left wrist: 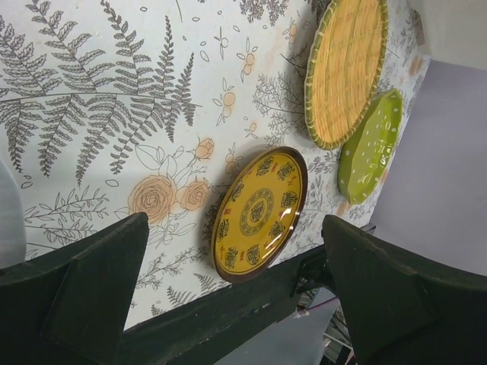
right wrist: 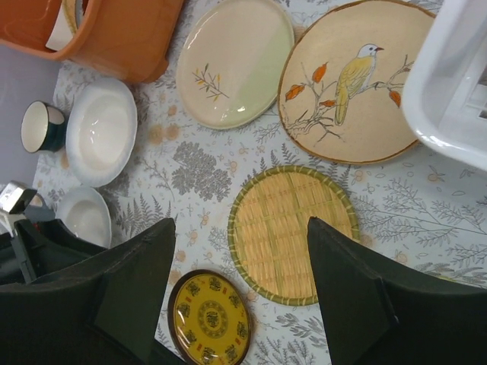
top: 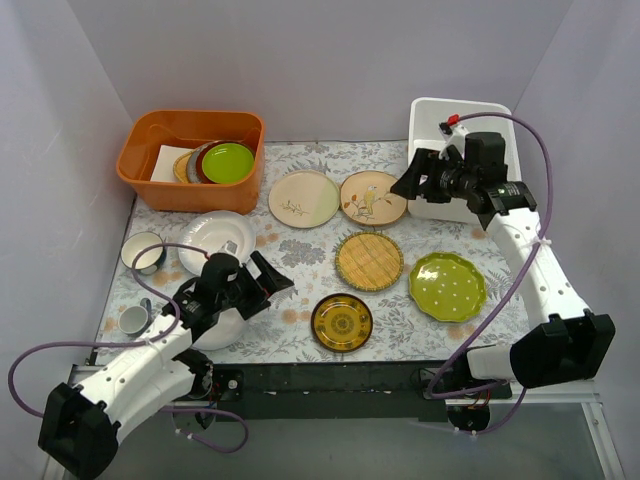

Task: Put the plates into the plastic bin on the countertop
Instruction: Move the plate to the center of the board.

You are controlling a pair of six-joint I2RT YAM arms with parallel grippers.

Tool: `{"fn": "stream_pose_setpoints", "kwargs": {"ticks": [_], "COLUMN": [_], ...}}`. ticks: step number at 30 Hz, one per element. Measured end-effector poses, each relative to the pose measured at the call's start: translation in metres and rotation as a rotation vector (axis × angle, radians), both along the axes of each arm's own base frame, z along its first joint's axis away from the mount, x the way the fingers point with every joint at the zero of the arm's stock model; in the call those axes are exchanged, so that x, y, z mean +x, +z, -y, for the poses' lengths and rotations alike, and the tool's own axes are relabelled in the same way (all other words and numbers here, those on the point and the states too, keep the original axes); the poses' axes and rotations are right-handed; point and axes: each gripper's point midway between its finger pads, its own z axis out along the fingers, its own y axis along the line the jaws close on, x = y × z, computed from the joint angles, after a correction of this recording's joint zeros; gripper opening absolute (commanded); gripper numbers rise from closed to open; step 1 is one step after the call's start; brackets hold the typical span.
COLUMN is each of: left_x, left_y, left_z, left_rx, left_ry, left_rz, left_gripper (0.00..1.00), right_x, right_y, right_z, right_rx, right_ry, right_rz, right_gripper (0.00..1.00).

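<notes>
Several plates lie on the fern-print countertop (top: 300, 250): cream with sprig (top: 304, 198), tan with bird (top: 373, 197), yellow woven-look (top: 369, 260), dotted lime-green (top: 447, 286), amber patterned (top: 341, 322) and plain white (top: 217, 238). The white plastic bin (top: 470, 115) stands at the back right. My left gripper (top: 272, 272) is open and empty, left of the amber plate (left wrist: 259, 214). My right gripper (top: 410, 172) is open and empty, raised beside the bin's left wall (right wrist: 456, 84), above the woven plate (right wrist: 293, 232) and bird plate (right wrist: 354, 80).
An orange tub (top: 190, 155) at the back left holds stacked plates with a lime-green one on top. A dark-rimmed mug (top: 143, 252) and a small cup (top: 132, 318) stand at the left. Another white dish (top: 215, 330) lies under my left arm. Grey walls enclose the counter.
</notes>
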Motion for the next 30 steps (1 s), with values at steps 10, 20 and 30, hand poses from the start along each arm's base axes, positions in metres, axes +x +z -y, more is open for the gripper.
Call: {"fn": "stream_pose_setpoints", "kwargs": {"ticks": [10, 20, 30], "left_x": [0.025, 0.039, 0.045], "left_y": [0.015, 0.026, 0.05], "left_z": [0.013, 0.02, 0.023], "left_rx": [-0.008, -0.021, -0.036], "left_ry": [0.02, 0.024, 0.007], "left_rz": [0.009, 0.046, 0.113], "left_gripper": [0.98, 0.98, 0.98], "right_x": [-0.017, -0.006, 0.012], "right_y": [-0.03, -0.082, -0.142], "right_z": [-0.053, -0.083, -0.149], "right_rx": [-0.072, -0.132, -0.184], "right_ry": [0.11, 0.133, 0.188], "right_rz": [-0.029, -0.125, -0.234], "right_gripper": [0.76, 0.72, 0.65]}}
